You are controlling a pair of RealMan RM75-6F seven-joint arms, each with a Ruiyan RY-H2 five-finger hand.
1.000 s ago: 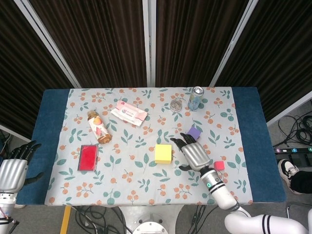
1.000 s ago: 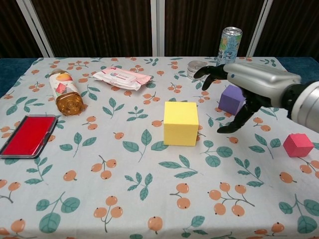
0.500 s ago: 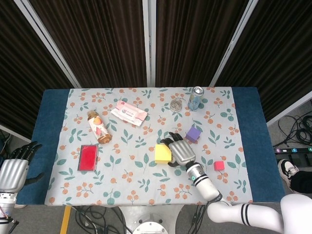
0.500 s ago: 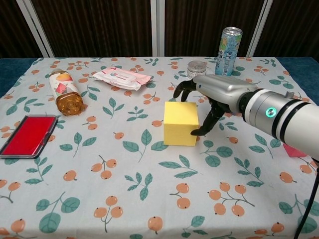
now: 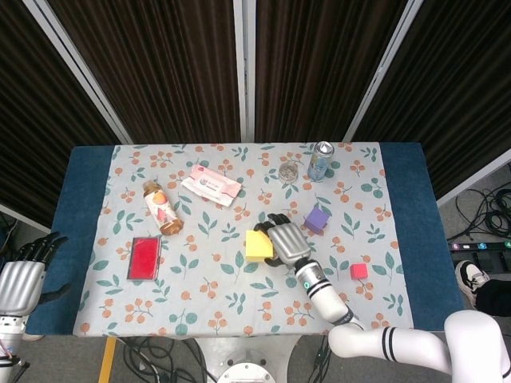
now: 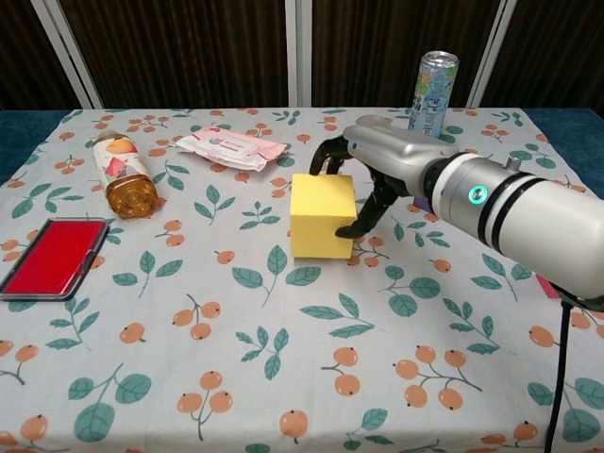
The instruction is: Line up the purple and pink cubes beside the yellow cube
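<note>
Floral cloth covers the table [image 5: 367, 311], bare along its left and right edges. Mid-table, the right hand [image 6: 382, 160] presses its curled fingers [image 6: 370, 209] against the yellow cube [image 6: 322, 214]; purple cube [image 5: 317, 220] beyond, pink cube [image 5: 358, 271] toward the right edge. Left hand [image 5: 20, 281] hangs spread off the left edge.

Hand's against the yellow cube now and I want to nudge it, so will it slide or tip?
Neither for now: the yellow cube is held just off the tablecloth. The right hand wraps its upper edge, so it would move with the hand. It looks rigid and likely light.
</note>
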